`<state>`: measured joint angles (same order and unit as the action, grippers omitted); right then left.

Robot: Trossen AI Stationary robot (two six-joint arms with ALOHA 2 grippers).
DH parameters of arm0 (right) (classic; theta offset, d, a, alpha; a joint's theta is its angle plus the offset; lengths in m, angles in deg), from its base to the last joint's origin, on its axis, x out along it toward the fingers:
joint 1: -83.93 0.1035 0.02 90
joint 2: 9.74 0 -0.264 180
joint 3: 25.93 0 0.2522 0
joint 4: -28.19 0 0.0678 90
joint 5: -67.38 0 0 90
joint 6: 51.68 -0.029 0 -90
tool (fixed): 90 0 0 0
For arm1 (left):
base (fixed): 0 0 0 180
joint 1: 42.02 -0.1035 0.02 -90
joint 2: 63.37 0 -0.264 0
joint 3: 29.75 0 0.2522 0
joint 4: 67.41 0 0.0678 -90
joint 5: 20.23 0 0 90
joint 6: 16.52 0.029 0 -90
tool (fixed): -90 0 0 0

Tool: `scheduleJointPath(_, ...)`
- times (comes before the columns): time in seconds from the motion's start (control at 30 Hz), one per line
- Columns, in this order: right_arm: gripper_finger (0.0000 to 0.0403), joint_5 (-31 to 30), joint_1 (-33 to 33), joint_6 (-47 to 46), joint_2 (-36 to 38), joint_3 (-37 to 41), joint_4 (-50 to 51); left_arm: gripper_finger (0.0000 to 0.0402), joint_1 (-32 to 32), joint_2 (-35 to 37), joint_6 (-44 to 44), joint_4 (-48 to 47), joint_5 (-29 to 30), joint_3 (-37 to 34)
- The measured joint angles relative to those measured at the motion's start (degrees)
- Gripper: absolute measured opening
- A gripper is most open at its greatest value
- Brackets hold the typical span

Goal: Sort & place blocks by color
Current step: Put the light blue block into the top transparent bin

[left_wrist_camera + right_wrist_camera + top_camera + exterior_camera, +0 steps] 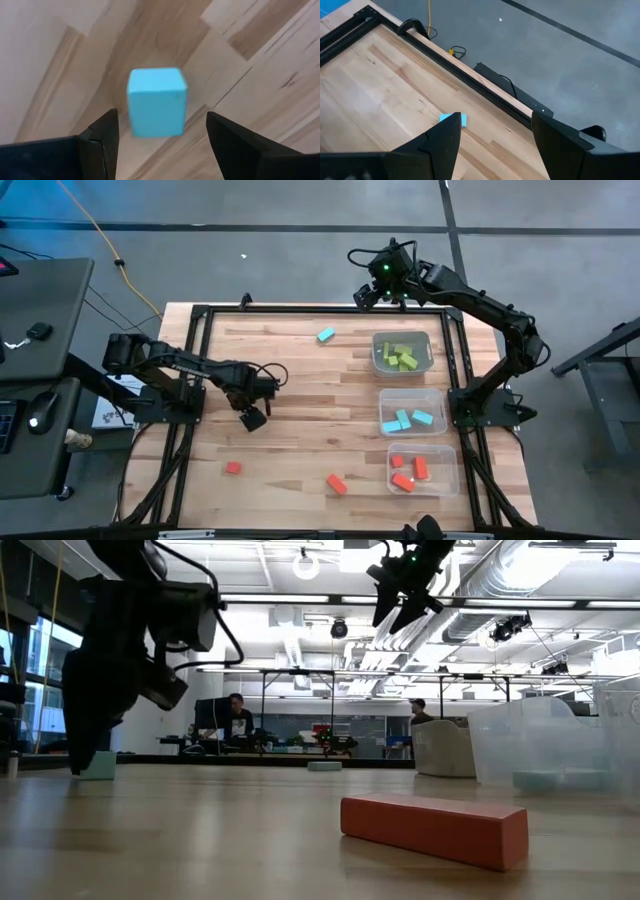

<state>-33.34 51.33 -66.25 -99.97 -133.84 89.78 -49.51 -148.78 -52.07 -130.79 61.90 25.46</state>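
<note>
A light blue cube (156, 100) rests on the wooden table near its left side. My left gripper (161, 116) points down over it, open, one finger on either side and clear of it. In the high view my left gripper (252, 418) hides the cube. In the low view the cube (98, 766) shows beside the dark fingers. My right gripper (375, 290) hangs open high over the table's far edge, holding nothing. In front of it another light blue block (454, 119) lies on the table (326, 335). Two red-orange blocks (233, 468) (336, 483) lie near the front edge.
Three clear bins stand in a row along the right side: the far one (428, 340) with lime green blocks, the middle one (440, 398) with light blue blocks, the near one (452, 455) with red-orange blocks. A black frame (300, 309) borders the table.
</note>
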Motion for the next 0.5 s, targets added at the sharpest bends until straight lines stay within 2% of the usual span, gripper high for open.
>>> scheduleJointPath(0.37, 0.0232, 0.0, 0.0, -0.5, 0.0, 0.0, 0.0, 0.0223, 0.5, 0.0, -0.5, 2.0, 2.8, -0.3)
scheduleJointPath(0.5, 0.0232, 0.0, 0.0, -0.6, 0.0, 0.0, 0.0, 0.0210, 0.6, 0.0, -0.3, 2.0, 3.2, -0.3)
